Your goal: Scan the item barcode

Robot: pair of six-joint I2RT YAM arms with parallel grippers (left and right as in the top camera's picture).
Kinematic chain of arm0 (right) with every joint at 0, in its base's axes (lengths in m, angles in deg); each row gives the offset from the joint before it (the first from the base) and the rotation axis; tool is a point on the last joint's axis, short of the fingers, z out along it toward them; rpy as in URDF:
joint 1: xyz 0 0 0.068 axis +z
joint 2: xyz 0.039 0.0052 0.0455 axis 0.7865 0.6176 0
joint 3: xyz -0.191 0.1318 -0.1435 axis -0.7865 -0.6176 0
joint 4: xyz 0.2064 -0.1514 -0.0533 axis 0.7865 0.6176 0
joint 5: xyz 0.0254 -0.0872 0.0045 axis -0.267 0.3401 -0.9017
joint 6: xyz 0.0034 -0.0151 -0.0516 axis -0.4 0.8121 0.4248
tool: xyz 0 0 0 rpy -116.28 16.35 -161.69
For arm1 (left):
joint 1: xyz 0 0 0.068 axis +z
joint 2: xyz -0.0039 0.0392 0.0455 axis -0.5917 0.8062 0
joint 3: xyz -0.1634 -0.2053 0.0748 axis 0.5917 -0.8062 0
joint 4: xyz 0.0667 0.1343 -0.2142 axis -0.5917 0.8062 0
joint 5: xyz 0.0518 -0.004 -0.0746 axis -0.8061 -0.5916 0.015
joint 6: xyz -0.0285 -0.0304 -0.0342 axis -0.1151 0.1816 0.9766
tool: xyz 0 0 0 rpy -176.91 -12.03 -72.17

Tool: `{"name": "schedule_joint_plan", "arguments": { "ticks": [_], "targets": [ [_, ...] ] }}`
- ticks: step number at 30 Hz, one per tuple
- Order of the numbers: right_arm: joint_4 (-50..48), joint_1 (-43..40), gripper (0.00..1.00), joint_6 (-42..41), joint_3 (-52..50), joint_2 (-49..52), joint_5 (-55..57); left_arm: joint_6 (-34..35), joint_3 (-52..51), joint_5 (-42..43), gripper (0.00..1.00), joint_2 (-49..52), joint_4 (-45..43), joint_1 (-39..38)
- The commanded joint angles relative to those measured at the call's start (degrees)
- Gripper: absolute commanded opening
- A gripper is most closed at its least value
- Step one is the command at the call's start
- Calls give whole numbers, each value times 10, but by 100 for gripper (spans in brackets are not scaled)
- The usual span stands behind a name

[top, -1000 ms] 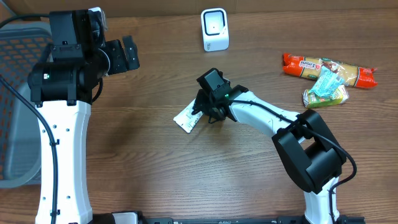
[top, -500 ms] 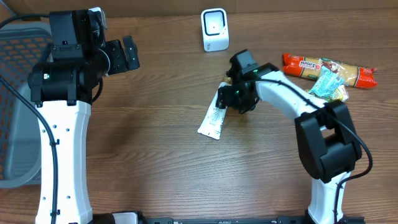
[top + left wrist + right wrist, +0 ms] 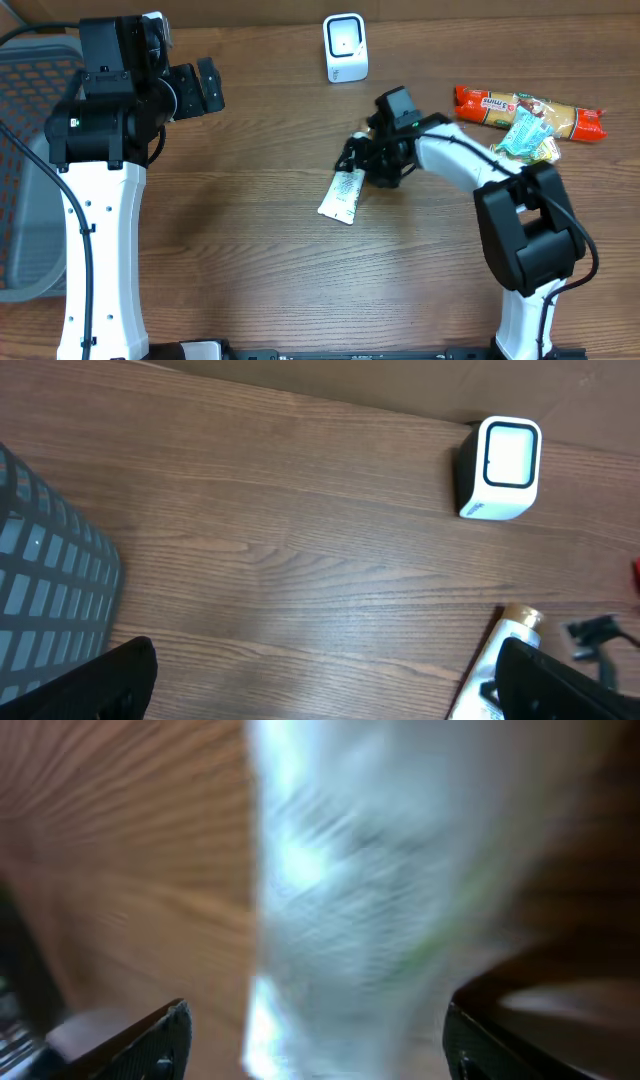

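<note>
The item, a white tube with a gold cap, lies flat on the wooden table in the overhead view. My right gripper is open at the tube's far end. In the right wrist view the tube is a blurred white shape between the gripper's spread fingers, with a gap on each side. The white scanner stands at the back of the table. My left gripper hovers open at the far left and holds nothing. The left wrist view shows the scanner and the tube beyond that gripper.
Snack packets lie at the back right: a long orange one and a green one. A grey mesh basket sits off the table's left side and shows in the left wrist view as a grey basket.
My right gripper moved the tube right and turned it, then opened. The tube now lies loose on the table. The left arm has not moved.
</note>
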Motion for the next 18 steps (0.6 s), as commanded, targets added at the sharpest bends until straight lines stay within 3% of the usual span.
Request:
{"name": "schedule_joint_plan", "arguments": {
  "ticks": [1, 4, 9, 10, 11, 12, 15, 18],
  "targets": [
    [-24, 34, 81, -128, -52, 13, 1, -1, 3, -3, 100, 3, -2, 0],
    [-30, 55, 76, -179, -59, 13, 74, -1, 3, -4, 100, 3, -2, 0],
    [-43, 57, 29, -178, -59, 13, 87, -1, 3, -4, 100, 3, -2, 0],
    [-46, 56, 23, -175, -59, 13, 86, -1, 3, -3, 100, 3, -2, 0],
    [-48, 53, 10, -174, -58, 13, 85, -1, 3, -3, 100, 3, -2, 0],
    [-56, 51, 4, -158, -57, 13, 72, -1, 3, -3, 99, 3, -2, 0],
    [-50, 43, 4, -73, -35, 13, 21, -1, 3, -3, 100, 3, -2, 0],
    [31, 35, 4, 66, 34, 13, 15, -1, 3, -4, 100, 3, -2, 0]
  ]
}}
